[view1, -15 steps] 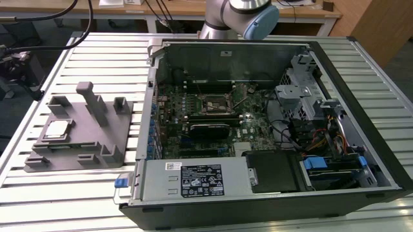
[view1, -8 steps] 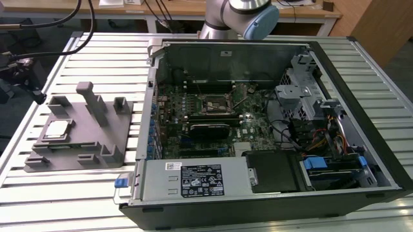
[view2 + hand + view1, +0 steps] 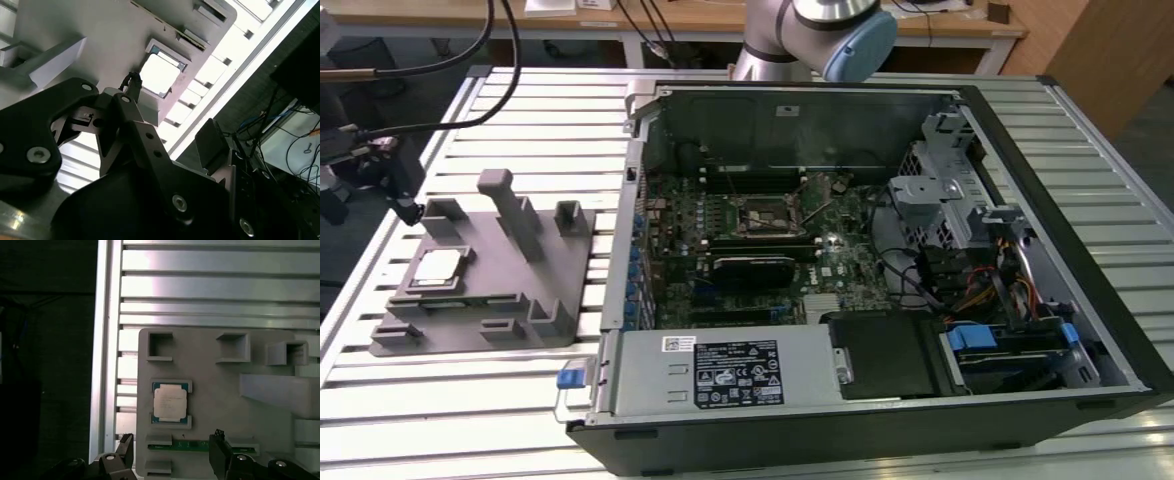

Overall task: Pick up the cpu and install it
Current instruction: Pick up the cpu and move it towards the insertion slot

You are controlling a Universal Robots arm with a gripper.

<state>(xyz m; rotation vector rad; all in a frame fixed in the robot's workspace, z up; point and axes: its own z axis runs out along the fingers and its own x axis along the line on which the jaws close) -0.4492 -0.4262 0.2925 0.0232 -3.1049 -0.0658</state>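
The cpu [image 3: 438, 267] is a small silvery square chip lying flat in a recess of the grey plastic tray [image 3: 520, 300], at the exterior view's left. The first wrist view shows the cpu [image 3: 170, 403] from straight above, with my gripper [image 3: 172, 452] open. Its two dark fingertips [image 3: 126, 449] stand wide apart, just short of the chip, with nothing between them. In the exterior view my gripper [image 3: 408, 205] hangs over the tray's far left corner, above the chip. The second wrist view has the cpu [image 3: 159, 74] just beyond one fingertip [image 3: 131, 82].
An open computer case [image 3: 854, 400] lies at the exterior view's right, and its motherboard socket [image 3: 761, 215] faces up near the middle. Upright posts [image 3: 507, 205] rise from the tray. A green circuit strip [image 3: 187, 445] sits in a tray slot beside the chip. The slatted table's edge [image 3: 102, 365] runs close to the tray.
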